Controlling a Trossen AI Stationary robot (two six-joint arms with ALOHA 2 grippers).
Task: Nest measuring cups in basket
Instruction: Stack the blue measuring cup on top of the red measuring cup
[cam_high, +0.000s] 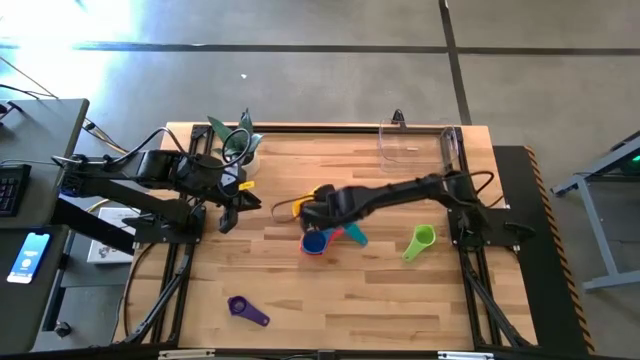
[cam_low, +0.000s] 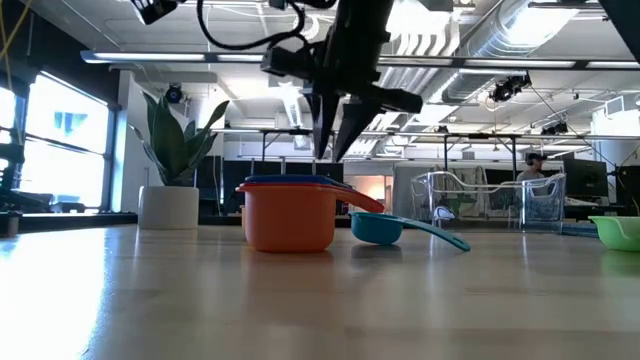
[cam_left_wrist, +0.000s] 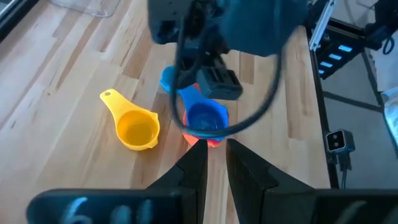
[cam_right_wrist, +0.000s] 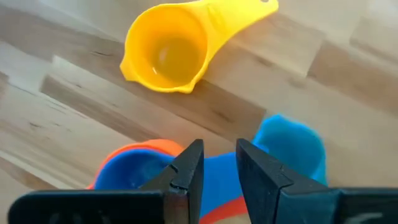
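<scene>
On the wooden table you have, from largest to smallest: the right arm reaching across to mid-table, its right gripper hanging just above a stack of measuring cups, fingers parted by a narrow gap and pinching nothing; the left arm waiting at the left edge near the potted plant, its left gripper likewise slightly spread and empty. The clear basket stands at the far right corner, well apart from every cup. At centre, the orange cup holds the blue cup nested in it. The teal cup lies just beside the stack, the yellow cup near it, the green cup off to the right, and the purple cup alone near the front edge.
</scene>
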